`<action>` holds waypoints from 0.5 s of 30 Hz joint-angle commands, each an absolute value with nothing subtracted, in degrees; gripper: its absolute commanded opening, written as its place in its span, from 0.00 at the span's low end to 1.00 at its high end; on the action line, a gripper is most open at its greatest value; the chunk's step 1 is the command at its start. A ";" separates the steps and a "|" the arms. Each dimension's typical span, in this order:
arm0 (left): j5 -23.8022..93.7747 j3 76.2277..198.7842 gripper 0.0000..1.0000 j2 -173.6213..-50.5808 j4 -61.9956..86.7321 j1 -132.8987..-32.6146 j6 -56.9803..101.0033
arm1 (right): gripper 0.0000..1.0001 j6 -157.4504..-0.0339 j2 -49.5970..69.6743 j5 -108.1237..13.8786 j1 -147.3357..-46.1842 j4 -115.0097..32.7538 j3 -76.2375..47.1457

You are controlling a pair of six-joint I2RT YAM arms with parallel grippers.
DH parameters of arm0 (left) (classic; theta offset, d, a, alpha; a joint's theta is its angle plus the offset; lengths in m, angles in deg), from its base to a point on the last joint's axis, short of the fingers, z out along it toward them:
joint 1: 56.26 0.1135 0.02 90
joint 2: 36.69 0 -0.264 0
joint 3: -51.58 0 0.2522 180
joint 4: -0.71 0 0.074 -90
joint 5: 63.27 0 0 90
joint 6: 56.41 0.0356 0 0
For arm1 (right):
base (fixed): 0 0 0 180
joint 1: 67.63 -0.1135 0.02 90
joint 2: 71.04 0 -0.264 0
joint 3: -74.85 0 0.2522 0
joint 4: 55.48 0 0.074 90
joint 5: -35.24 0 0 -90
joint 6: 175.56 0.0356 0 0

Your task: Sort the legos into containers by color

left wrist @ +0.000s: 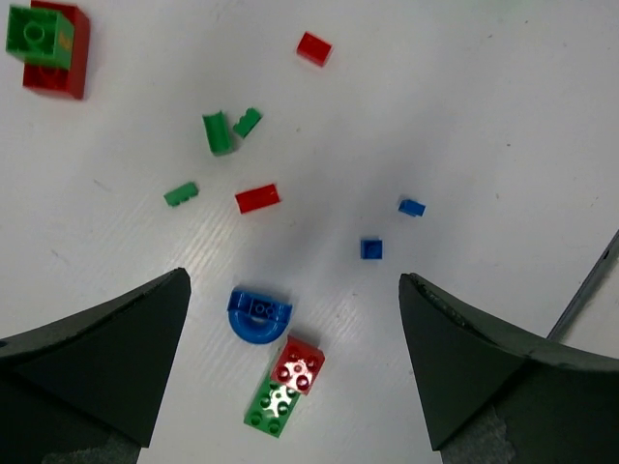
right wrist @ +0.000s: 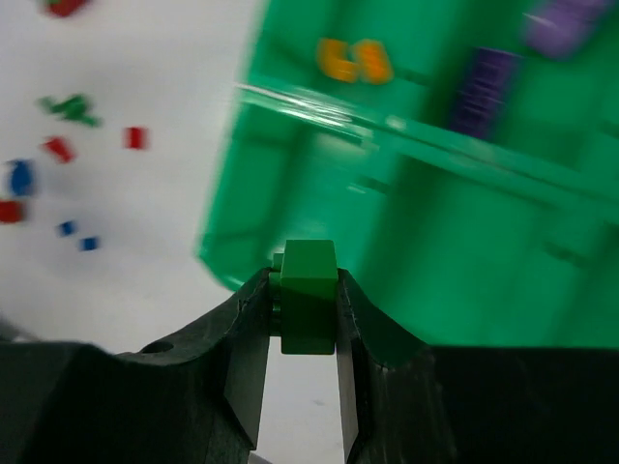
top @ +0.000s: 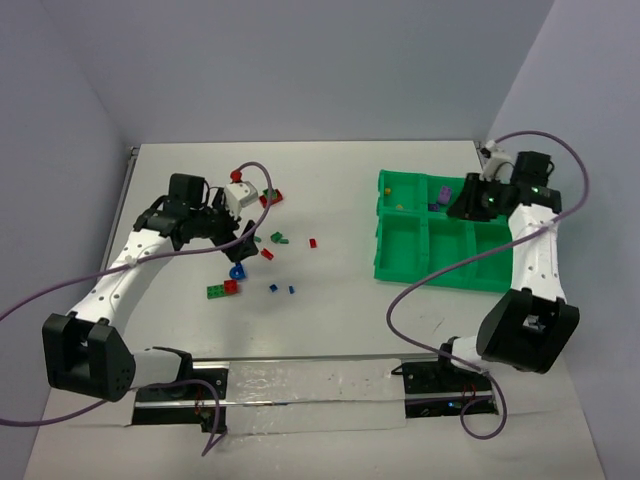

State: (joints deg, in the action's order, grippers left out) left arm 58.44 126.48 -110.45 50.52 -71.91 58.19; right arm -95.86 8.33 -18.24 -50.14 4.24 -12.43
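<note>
Green brick (right wrist: 309, 290) is clamped between the right gripper (right wrist: 308, 324) jaws, its top poking past the tips. Just beyond the jaws is the tray (right wrist: 290, 184), blurred, so I can't tell which compartment is under the brick. Past the divider, far from the jaws, are orange bits (right wrist: 356, 61) and purple bricks (right wrist: 488, 87), so some pieces are sorted.

Left gripper (left wrist: 295, 280) has its jaws wide apart and holds nothing, above the loose pile on the table (top: 340, 180). Between its jaws lies the blue arch (left wrist: 259, 317). Nearer the wrist is a red brick (left wrist: 298, 364) touching a green plate (left wrist: 271, 408). Ahead of the jaws are blue bits (left wrist: 371, 249), a red bar (left wrist: 257, 198) and green bits (left wrist: 219, 132). A red-green stack (left wrist: 48, 48) sits far ahead toward one side.

Progress looks early. A few pieces are in the tray, the held green one isn't dropped yet, and most red, green and blue pieces are loose. No red or blue shows in the tray, though blur hides part of it.
</note>
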 commanded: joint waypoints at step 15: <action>54.91 124.75 0.99 -110.41 53.46 -68.53 59.87 | 0.00 -110.43 13.15 -47.06 -37.31 -0.41 -9.90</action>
State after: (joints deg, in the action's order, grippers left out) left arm 55.51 124.14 -110.63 51.55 -69.50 58.49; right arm -109.31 11.11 -43.02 -37.71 4.44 -10.51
